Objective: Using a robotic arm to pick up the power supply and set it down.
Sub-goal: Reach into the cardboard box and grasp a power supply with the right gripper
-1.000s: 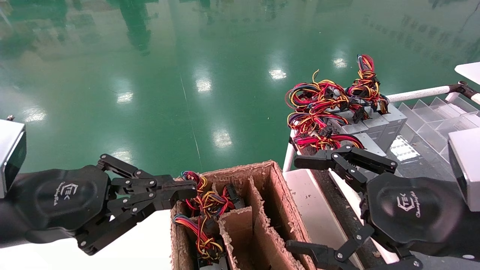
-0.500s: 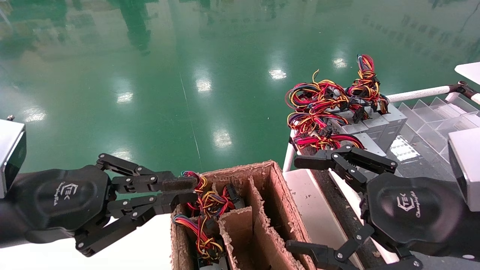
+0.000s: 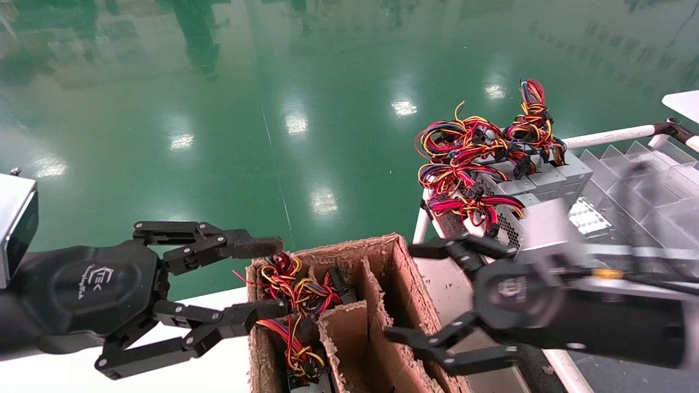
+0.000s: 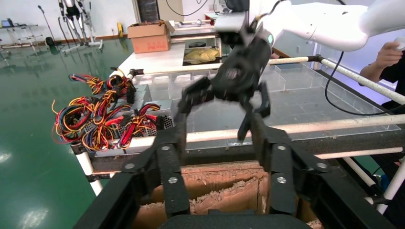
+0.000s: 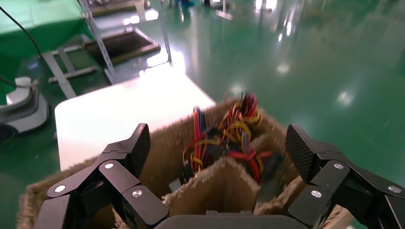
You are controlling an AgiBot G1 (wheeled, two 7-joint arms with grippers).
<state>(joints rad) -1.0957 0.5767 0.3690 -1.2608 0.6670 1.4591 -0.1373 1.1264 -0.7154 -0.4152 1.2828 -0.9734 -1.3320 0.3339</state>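
Note:
A power supply stands in the left compartments of the cardboard box (image 3: 382, 295); mostly its red, yellow and orange wire bundle (image 3: 289, 289) (image 5: 224, 138) shows. My left gripper (image 3: 267, 278) (image 4: 217, 138) is open at the box's left wall, with its fingertips either side of the wire bundle's edge. My right gripper (image 3: 404, 293) (image 5: 219, 148), also open, hovers over the box's right side, facing the wires and holding nothing. It shows in the left wrist view as well, as the right gripper (image 4: 239, 78) across the box.
Several grey power supplies (image 3: 546, 177) (image 4: 143, 121) with tangled wires lie on the rack at the right, beside clear dividers (image 3: 639, 180). A white rail (image 3: 606, 135) edges the rack. A white table (image 3: 207, 355) (image 5: 124, 109) lies left of the box. Green floor lies beyond.
My left gripper went from shut to partly open beside the wires. My right arm swung left from the rack to above the box's right side.

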